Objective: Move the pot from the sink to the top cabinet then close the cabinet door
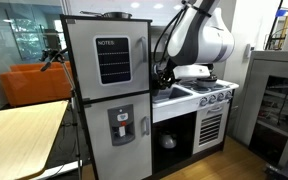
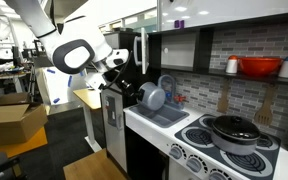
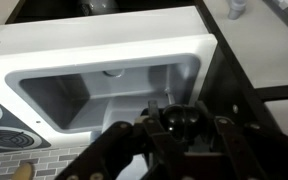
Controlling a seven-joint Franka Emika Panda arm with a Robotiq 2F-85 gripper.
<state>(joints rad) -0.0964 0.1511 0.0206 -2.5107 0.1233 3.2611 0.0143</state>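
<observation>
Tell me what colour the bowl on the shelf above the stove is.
The bowl is red, clearest in an exterior view.

In the wrist view the gripper (image 3: 181, 122) is blurred and cut off by the bottom edge. Its grip can be made out in an exterior view.

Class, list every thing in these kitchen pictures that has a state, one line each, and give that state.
sink: empty.
grey pot: held in the air above the sink, tipped on its side.
gripper: shut on the grey pot.
black pot: lid on, standing on the stove.
fridge doors: shut.
</observation>
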